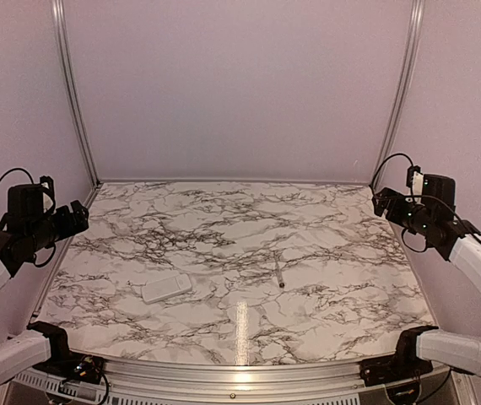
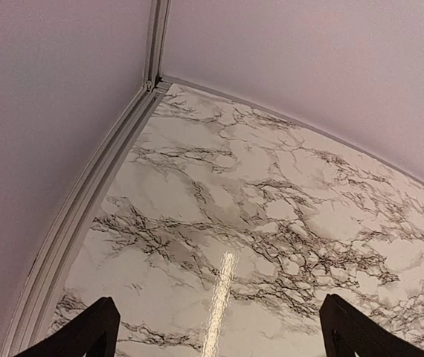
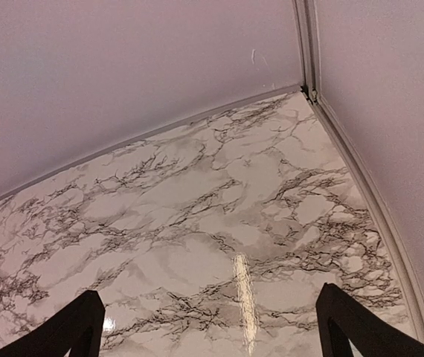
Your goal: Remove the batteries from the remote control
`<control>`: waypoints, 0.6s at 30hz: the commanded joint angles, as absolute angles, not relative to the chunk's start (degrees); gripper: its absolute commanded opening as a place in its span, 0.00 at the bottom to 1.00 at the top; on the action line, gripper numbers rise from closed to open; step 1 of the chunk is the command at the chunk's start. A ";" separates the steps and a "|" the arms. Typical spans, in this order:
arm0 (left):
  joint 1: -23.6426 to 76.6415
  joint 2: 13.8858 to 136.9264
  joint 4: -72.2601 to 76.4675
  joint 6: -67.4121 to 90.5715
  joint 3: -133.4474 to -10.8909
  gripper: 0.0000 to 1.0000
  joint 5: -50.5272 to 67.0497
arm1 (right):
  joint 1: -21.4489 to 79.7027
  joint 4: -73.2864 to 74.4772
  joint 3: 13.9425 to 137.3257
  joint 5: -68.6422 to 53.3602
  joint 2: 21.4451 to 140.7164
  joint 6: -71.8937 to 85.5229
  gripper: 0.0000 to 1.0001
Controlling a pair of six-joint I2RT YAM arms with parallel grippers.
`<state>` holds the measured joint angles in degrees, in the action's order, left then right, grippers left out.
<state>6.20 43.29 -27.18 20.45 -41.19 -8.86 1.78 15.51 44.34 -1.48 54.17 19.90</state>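
Note:
The white remote control [image 1: 166, 288] lies flat on the marble table [image 1: 224, 228], left of centre and toward the front. No batteries show in any view. My left gripper [image 1: 76, 218] hangs raised over the table's left edge, far from the remote. In its wrist view the left gripper [image 2: 223, 331] is open, with only marble between its dark fingers [image 2: 93, 331]. My right gripper [image 1: 381, 202] is raised at the far right edge. It too is open [image 3: 212, 327], with nothing between its fingers [image 3: 346, 323].
A slim pale stick with a dark tip [image 1: 279, 275] lies right of the remote, near the table's middle. Pale walls and metal corner rails [image 1: 72, 93] close in the back and sides. The arm bases [image 1: 55, 350] sit at the front corners.

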 commanded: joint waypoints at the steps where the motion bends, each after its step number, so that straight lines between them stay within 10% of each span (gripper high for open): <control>1: 6.39 42.14 -29.96 21.97 -43.14 0.99 -9.54 | 1.01 17.07 44.30 -2.09 53.19 19.60 0.98; 18: 10.81 45.38 -28.61 8.04 -48.38 0.99 -1.52 | 0.87 20.40 45.42 -5.19 53.88 18.03 0.99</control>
